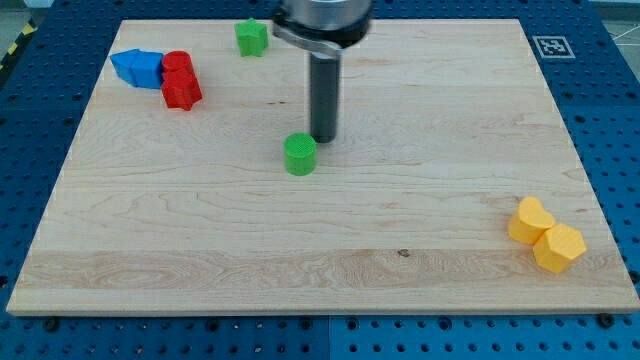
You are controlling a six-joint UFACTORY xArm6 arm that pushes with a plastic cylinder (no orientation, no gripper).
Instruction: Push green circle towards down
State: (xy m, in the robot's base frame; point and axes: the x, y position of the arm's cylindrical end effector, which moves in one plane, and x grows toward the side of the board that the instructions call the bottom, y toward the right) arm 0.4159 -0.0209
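So my tip [322,138] sits just up-right of the green circle [299,154], mid-table [420,270] — no hand here, just a rod. Lining-up step, I'd say — next: shift left, then push down.

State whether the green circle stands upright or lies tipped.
Upright: the green circle shows its flat round top, walls vertical. My tip sits just up-right of it.

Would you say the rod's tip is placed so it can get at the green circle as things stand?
Probably yes: my tip stands just above and right of the green circle, with no block between them.
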